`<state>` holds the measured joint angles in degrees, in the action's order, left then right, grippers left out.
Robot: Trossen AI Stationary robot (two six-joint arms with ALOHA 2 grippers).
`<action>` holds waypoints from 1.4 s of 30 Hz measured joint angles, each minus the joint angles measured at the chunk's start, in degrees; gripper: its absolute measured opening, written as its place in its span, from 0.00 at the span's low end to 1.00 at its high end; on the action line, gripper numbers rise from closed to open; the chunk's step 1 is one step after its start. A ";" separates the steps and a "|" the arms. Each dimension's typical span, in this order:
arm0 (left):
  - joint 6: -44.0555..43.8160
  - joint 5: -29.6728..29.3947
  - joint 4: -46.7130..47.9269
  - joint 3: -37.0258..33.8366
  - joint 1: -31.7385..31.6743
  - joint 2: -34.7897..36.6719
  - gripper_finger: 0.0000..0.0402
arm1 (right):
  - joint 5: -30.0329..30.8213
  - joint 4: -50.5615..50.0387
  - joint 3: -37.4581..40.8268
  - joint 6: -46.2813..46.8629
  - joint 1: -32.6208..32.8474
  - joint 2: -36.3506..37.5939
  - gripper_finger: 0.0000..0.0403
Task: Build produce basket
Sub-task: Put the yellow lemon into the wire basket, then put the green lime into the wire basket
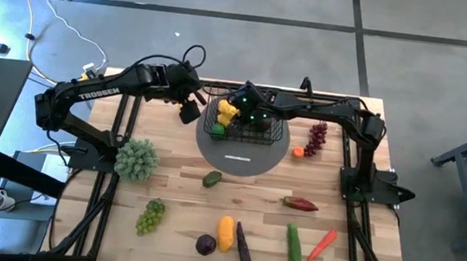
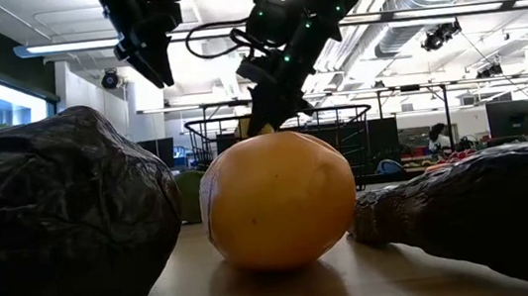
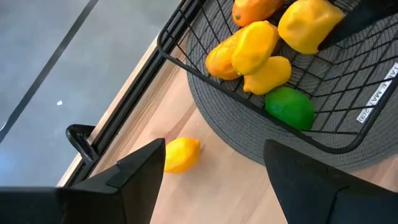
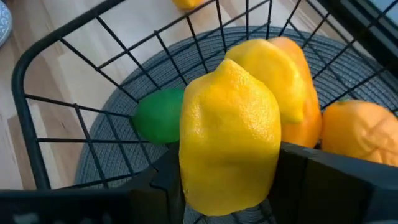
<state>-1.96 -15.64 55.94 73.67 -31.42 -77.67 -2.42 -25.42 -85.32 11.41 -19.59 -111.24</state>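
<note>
The right gripper (image 4: 227, 186) clenches a lemon (image 4: 229, 140) directly over the basket (image 1: 247, 123), poised to drop it among the produce (image 3: 255, 53) beneath; the left gripper (image 3: 211, 180) hangs spread just outside, above a stray lemon (image 3: 180, 154)

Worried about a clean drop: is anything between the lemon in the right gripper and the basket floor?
Partly. The right gripper holds the lemon inside the basket, above yellow and orange pieces; open floor lies beside the lime.

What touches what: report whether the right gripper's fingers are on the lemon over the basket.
Touching. The right wrist view shows the right gripper with its dark fingers pressed against both sides of the lemon, above the basket.
</note>
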 joint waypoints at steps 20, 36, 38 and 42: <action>-5.44 0.24 3.99 0.00 -0.49 0.00 0.65 | -3.06 -0.40 -0.12 10.41 0.00 1.11 0.62; -11.61 12.15 14.18 0.00 -2.87 0.00 0.65 | 1.55 -2.30 -0.17 15.08 -0.31 10.43 0.62; -12.73 13.81 14.12 0.00 -1.36 0.00 0.65 | 2.03 -2.91 -0.17 16.08 -0.27 11.15 0.62; -15.97 13.68 13.68 0.00 2.78 0.00 0.65 | 2.78 -4.18 -0.17 17.57 -0.26 12.55 0.62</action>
<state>-17.93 -1.96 69.62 73.67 -28.64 -77.67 0.36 -29.60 -85.49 28.98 -19.86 -98.69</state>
